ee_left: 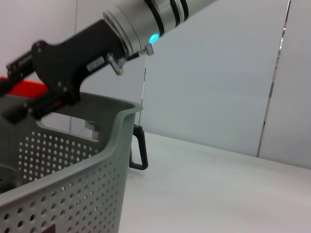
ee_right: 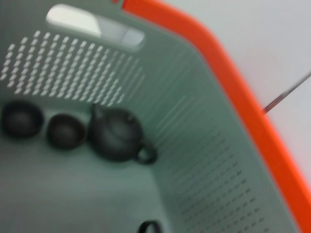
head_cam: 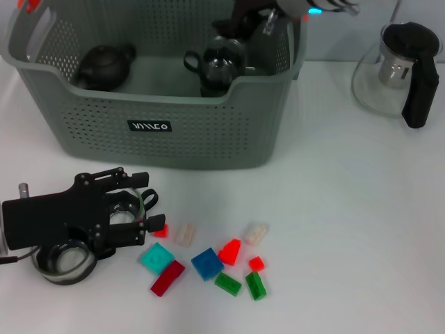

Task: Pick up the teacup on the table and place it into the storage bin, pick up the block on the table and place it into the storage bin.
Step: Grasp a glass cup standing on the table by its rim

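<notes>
Where the white surface (head_cam: 348, 209) meets pale wall panels, the storage bin (head_cam: 160, 129) sits, holding a dark teapot and two small cups (ee_right: 22, 119). Coloured blocks (head_cam: 207, 263) lie scattered in front, beside the left claw (head_cam: 142, 216), hovering above the surface; grip unclear. Right claw (head_cam: 268, 24) hangs inside the bin; grip unclear. A glass pot (head_cam: 393, 69) stands well to the right.

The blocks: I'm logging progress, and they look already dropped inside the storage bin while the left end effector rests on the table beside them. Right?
Not quite. The head view shows the blocks lying on the table in front of the storage bin, not inside it. The left end effector hovers beside them, not resting on the table.
</notes>
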You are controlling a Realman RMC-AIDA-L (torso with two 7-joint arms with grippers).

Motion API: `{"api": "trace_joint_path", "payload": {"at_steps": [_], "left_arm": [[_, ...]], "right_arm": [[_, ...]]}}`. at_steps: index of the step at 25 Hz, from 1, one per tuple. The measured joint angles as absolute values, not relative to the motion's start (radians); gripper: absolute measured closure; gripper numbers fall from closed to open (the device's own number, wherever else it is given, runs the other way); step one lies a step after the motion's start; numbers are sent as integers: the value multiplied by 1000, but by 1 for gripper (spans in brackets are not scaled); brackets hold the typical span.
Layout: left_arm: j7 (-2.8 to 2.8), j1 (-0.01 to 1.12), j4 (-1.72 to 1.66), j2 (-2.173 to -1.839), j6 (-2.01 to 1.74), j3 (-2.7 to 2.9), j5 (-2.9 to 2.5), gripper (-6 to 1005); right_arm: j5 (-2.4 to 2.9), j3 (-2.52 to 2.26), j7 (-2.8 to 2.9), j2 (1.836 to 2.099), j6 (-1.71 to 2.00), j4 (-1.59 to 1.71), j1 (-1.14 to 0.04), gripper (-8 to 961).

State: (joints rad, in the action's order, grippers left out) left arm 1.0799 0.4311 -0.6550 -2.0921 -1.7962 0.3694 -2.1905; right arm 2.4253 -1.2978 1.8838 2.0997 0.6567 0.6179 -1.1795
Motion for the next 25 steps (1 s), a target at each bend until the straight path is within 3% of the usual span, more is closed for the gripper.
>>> {"api": "trace_joint_path", "payload": {"at_steps": [5,11,19,25], "left_arm": [[1080,431,-656,-2089,-1796,355,-2191,202],[1081,431,-663,-2085,-1797,343,-2191,202],[1098,440,-672,-2075,-1810,339,-2191,202],[1120,444,-694,-2073,-1823,328,-2191,201]], "right_arm": [[2406,-1299,1909,2100,690,824,-1098,387],[2257,-1321,1913,2100,814,1187,-908,370],[2086,-1368,1949,2098,991,1526,-630,241],[1983,-1380,1890,2097,1173,1573,-489,122]]}}
